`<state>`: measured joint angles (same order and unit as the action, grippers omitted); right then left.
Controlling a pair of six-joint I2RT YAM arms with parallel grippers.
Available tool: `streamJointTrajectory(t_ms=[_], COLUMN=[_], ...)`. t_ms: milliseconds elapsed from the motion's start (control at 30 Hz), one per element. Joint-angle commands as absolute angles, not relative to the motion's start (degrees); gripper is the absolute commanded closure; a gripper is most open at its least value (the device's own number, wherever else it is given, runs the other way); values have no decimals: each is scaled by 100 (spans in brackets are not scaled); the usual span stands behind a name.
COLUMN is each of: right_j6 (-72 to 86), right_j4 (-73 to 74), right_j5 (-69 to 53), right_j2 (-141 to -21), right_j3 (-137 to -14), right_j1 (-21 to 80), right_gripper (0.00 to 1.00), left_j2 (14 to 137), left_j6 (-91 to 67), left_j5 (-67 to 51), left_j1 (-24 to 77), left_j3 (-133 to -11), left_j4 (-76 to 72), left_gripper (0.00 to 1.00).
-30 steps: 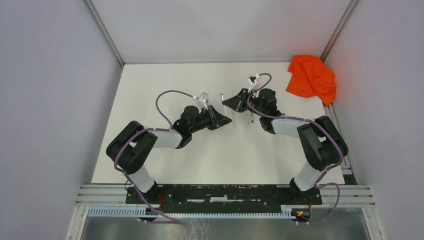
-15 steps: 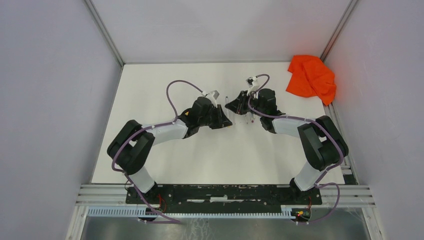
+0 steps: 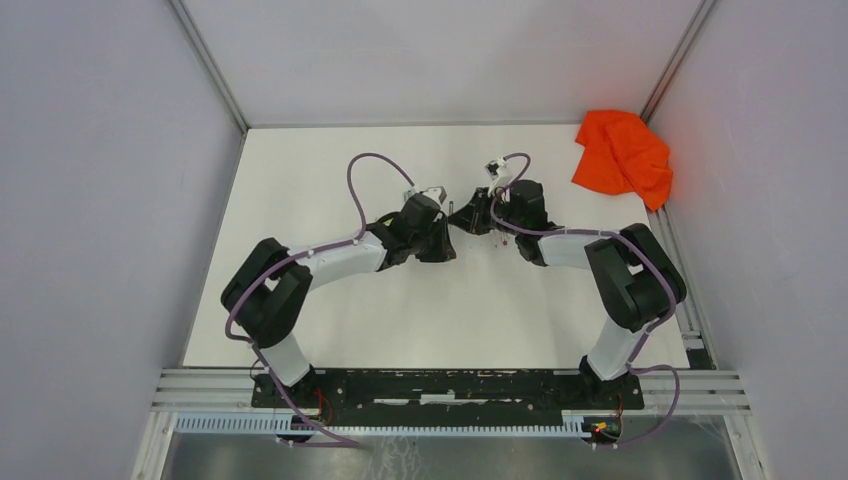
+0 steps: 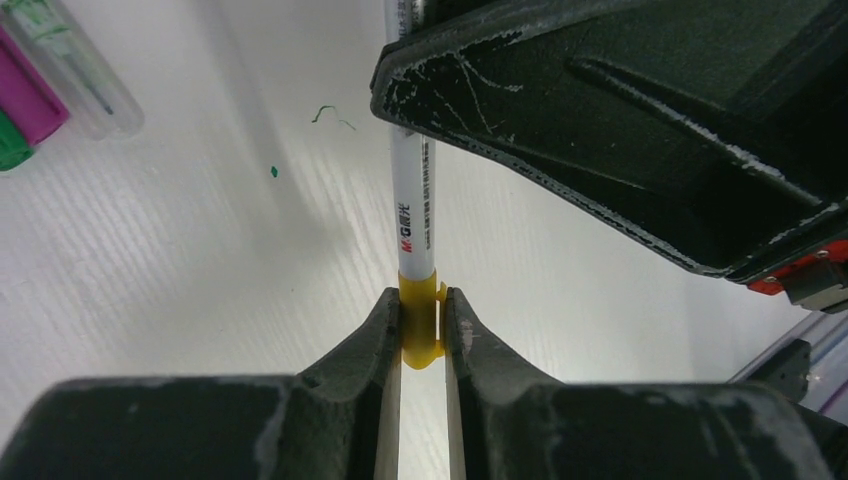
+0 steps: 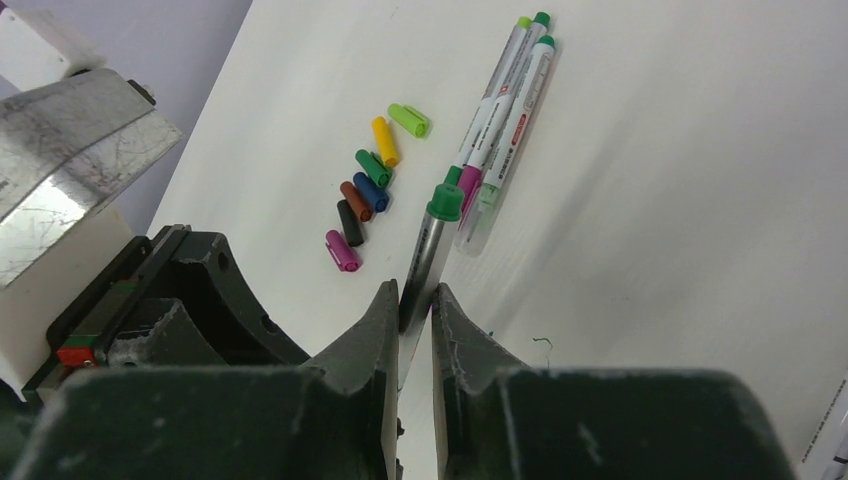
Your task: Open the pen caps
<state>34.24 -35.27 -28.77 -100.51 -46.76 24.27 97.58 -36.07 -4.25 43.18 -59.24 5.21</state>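
The left fingers (image 4: 368, 350) pinch a yellow cap (image 4: 420, 325) seated on the end of a white pen (image 4: 413, 200). The pen's barrel runs up behind the right arm's black body, where the right fingers (image 5: 375, 330) are pressed onto it, and its green end (image 5: 445, 203) sticks out beyond them. The two arms meet above the table (image 3: 300, 200), around its middle and toward the back; past the right fingers seven loose caps (image 5: 371, 180) lie in a cluster, three more pens (image 5: 500, 110) lie side by side just beside them, and a cloth (image 3: 622, 152) sits in the far right corner.
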Motion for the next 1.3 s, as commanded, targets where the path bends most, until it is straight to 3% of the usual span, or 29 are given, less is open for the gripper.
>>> streamJointTrajectory(t_ms=[0,200,533,700,833,1000,1267], right_j6=[3249,3606,6177,6792,6522,5429,3531], right_j4=[-3643,-4363,-8180,-9182,-8873,-7297,-3968], right_j5=[-2879,-2767,-3783,-3927,-3917,-3624,-2864], right_j2=[-10228,-10136,-10792,-11092,-10998,-10534,-10080], right_j3=[-4761,-4406,-3816,-3842,-3923,-4121,-5051], right_j1=[2446,2344,1605,1493,1458,1428,1537], right_gripper=[100,100,100,100,100,100,100], left_j2=[9603,9007,8154,8178,8148,8130,8186], left_j6=[-3217,-3243,-3073,-3025,-3002,-2934,-3107], left_j5=[-27,47,-1773,-2244,-2452,-2314,-220], left_j1=[4411,4420,4419,4421,4419,4421,4420], left_j3=[-6218,-5562,-4410,-4316,-4224,-4154,-4579], left_j4=[596,48,-1631,-1835,-1940,-1792,-498], left_gripper=[98,98,98,98,98,98,98])
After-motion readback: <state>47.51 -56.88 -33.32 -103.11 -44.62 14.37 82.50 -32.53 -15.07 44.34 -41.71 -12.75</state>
